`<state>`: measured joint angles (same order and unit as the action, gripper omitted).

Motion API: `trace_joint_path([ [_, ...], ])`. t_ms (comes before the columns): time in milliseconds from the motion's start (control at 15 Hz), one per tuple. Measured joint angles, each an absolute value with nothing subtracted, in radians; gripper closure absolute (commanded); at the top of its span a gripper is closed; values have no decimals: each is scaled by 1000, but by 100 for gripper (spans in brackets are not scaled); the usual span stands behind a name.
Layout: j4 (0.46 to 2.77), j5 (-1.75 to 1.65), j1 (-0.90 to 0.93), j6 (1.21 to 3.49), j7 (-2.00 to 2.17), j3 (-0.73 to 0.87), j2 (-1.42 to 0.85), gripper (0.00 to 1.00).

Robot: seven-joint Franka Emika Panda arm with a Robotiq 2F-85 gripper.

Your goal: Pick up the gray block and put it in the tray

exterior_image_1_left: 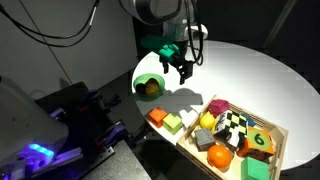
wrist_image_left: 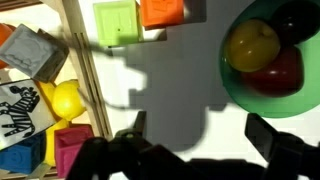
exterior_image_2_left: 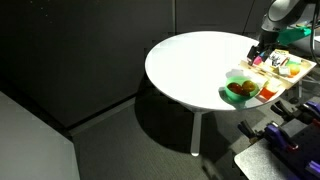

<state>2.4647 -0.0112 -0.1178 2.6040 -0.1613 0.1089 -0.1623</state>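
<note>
In the wrist view the gray block point(wrist_image_left: 30, 52) lies tilted inside the light-wood tray point(wrist_image_left: 86, 75), near its corner, beside a yellow lemon point(wrist_image_left: 65, 100). My gripper point(wrist_image_left: 200, 135) is open and empty. It hangs over bare white table between the tray and the green bowl point(wrist_image_left: 275, 90). In an exterior view the gripper point(exterior_image_1_left: 181, 66) is above the table, behind the bowl point(exterior_image_1_left: 149, 87) and the tray point(exterior_image_1_left: 276, 140). In the other one the gripper point(exterior_image_2_left: 262, 50) is near the tray point(exterior_image_2_left: 285, 70).
An orange cube point(wrist_image_left: 162, 10) and a lime-green cube point(wrist_image_left: 118, 22) sit on the table just outside the tray wall. The bowl holds a yellow and a red fruit. The tray holds a checkered block point(wrist_image_left: 20, 108), a pink block point(wrist_image_left: 70, 150) and other toys.
</note>
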Motion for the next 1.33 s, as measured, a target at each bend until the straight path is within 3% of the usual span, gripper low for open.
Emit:
trace_joint_path([
  [733,2590,-177,17,2590,163,85,-105,0],
  [1333,2678,-178,27,2506,171,38,54,0],
])
